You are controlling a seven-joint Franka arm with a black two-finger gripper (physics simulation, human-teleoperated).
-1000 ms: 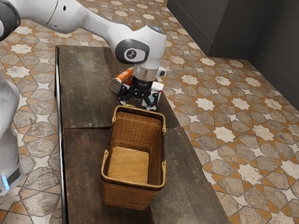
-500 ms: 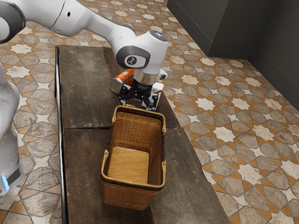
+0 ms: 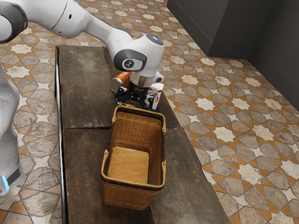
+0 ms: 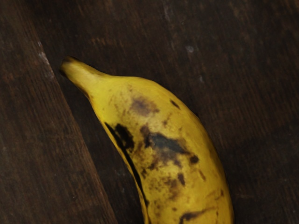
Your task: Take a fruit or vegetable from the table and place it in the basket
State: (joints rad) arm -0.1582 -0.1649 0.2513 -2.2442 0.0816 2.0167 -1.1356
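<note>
Gripper low over dark-blotched banana, jaws released, spread wide. Banana on table, just beyond basket, far side. Orange can, exterior view's left; carton, right.

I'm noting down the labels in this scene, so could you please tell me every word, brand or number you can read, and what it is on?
Orange can: dark lettering, too small and partly hidden to read.
White box: coloured print, too small to read.
Arm: a small emblem, unreadable.
Banana: dark blotches, no text.
</note>
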